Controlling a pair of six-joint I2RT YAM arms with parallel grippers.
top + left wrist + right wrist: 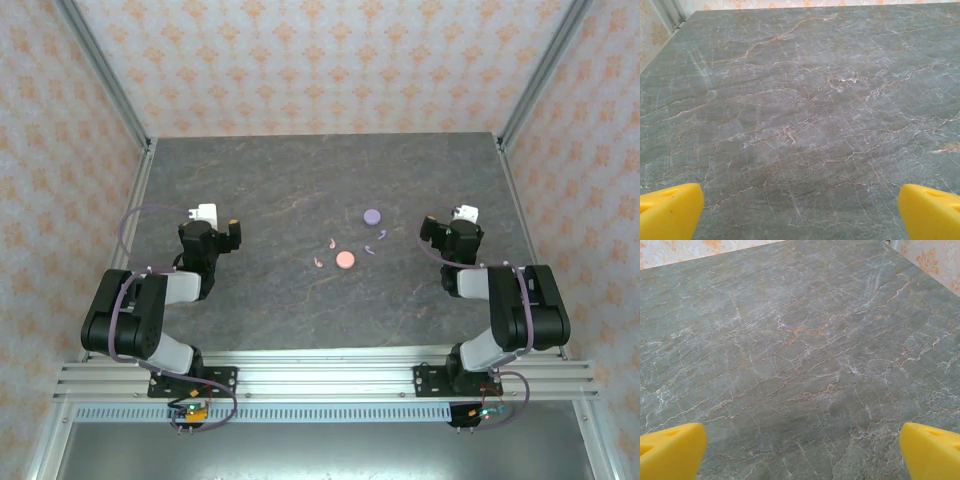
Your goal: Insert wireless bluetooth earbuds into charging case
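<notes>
Two round charging cases lie mid-table: a salmon-pink case [345,260] and, behind it to the right, a lilac case [372,216]. Two pink earbuds [331,242] [318,263] lie loose just left of the pink case. Two lilac earbuds [383,235] [369,249] lie between the cases, on the right. My left gripper [215,225] hovers well to the left of them and my right gripper [452,225] to their right. In the wrist views the left gripper [800,212] and right gripper [802,450] are both open, their yellow fingertips [670,210] [932,450] wide apart over bare tabletop.
The grey marble-patterned table [300,170] is framed by aluminium posts [105,70] and patterned walls on three sides. A metal rail [320,375] carrying the arm bases runs along the near edge.
</notes>
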